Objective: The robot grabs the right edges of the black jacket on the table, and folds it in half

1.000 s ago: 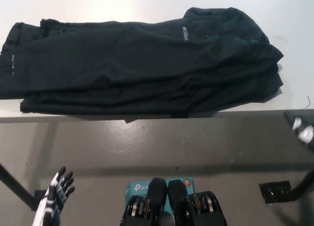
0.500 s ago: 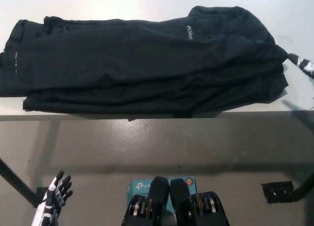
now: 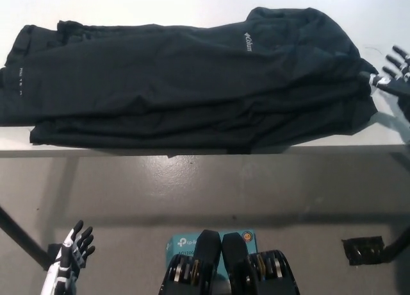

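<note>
Jacket (image 3: 192,83), black, lies folded in a long strip across the white table (image 3: 192,3), its front hem at the near table edge. You see the black right hand (image 3: 392,74) just beside its right edge, fingers spread, holding nothing. Your white left hand (image 3: 69,260) hangs low at lower left, fingers apart and empty.

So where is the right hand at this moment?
In the head view the right hand is at the far right edge, fingers spread, beside the right edge of the black jacket.

One black jacket (image 3: 186,83), one white table (image 3: 192,3), two robot hands.
</note>
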